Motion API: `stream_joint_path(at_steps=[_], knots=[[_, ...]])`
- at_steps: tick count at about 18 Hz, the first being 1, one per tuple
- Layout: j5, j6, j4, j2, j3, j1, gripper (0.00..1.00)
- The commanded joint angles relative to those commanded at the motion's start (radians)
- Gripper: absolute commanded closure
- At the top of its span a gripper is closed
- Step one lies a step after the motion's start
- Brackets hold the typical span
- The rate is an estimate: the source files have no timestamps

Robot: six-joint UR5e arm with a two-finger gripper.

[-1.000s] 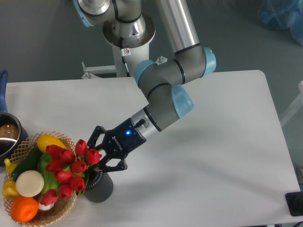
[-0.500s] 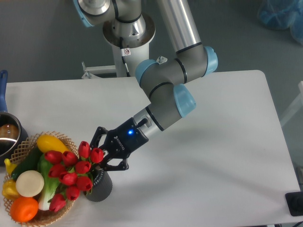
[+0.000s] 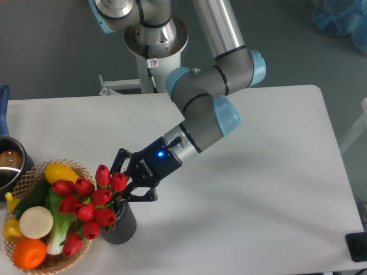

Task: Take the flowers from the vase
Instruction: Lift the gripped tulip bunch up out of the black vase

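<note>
White table (image 3: 258, 172) under a fixed camera: the gripper (image 3: 122, 183) clasps the flowers (image 3: 86, 209) just above the vase (image 3: 121, 226), their red buds leaning left over a wicker basket (image 3: 28, 177) of toy vegetables (image 3: 35, 222); a metal pot (image 3: 8, 163) sits at the left edge.

White table (image 3: 275, 189) against grey floor (image 3: 51, 51), evenly lit.
</note>
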Motion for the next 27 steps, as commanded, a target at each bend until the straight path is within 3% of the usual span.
stream_joint_path(at_steps=[11, 27], knots=[[-0.115, -0.028, 0.0, 0.057, 0.001, 0.044, 0.75], [-0.244, -0.028, 0.0, 0.065, 0.058, 0.08, 0.77]])
